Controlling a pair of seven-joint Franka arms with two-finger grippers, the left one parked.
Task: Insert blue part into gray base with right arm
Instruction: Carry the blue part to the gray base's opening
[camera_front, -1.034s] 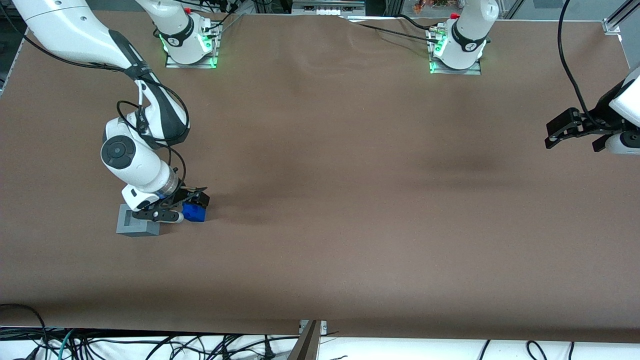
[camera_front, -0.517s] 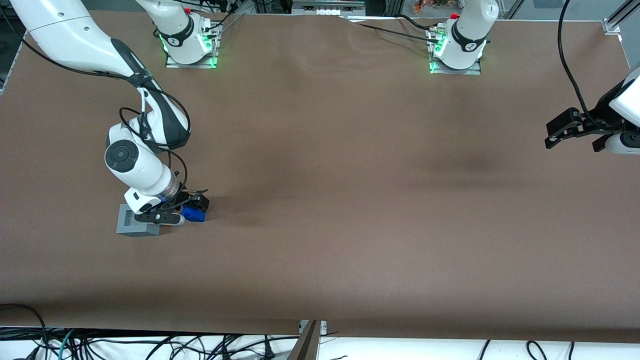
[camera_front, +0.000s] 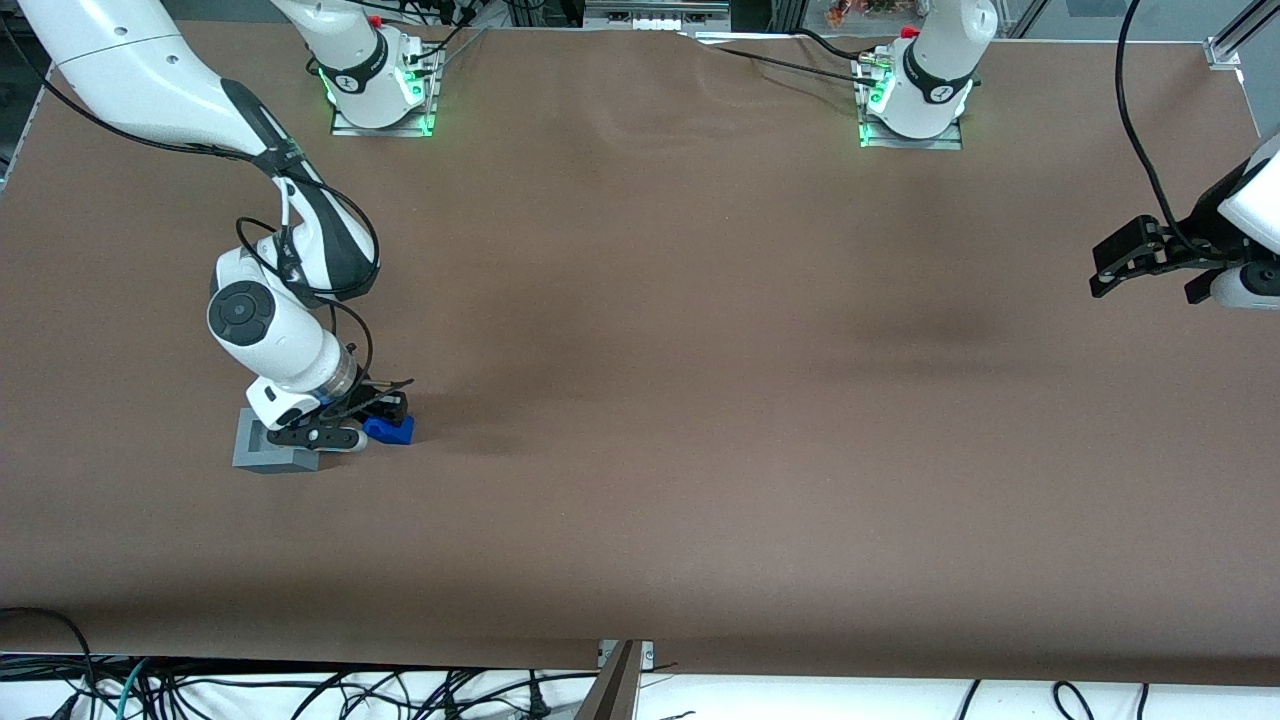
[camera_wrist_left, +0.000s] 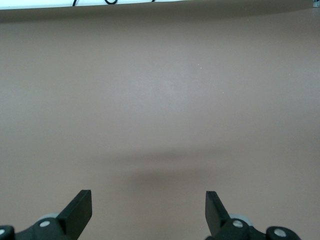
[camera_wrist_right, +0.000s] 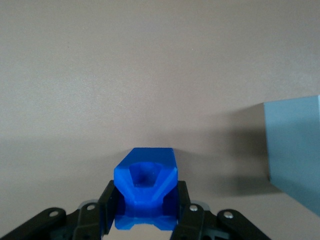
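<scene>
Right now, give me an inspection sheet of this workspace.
Surface: brown table, wrinkled toward the arm mounts.
Job's things: blue part on the table beside the gray base, not inserted; the base's recess shows empty.
Clutter: nothing seen.
Grippers: gripper low at the blue part, a finger against each side of it.
Cables: black cable looped at the right arm; more cables below the table's near edge.
Surroundings: two green-lit arm mounts.

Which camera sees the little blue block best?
The right wrist view: the blue block shows close up, between the gripper fingers. The front view shows it small, beside the gray cube. The left wrist view misses it.
</scene>
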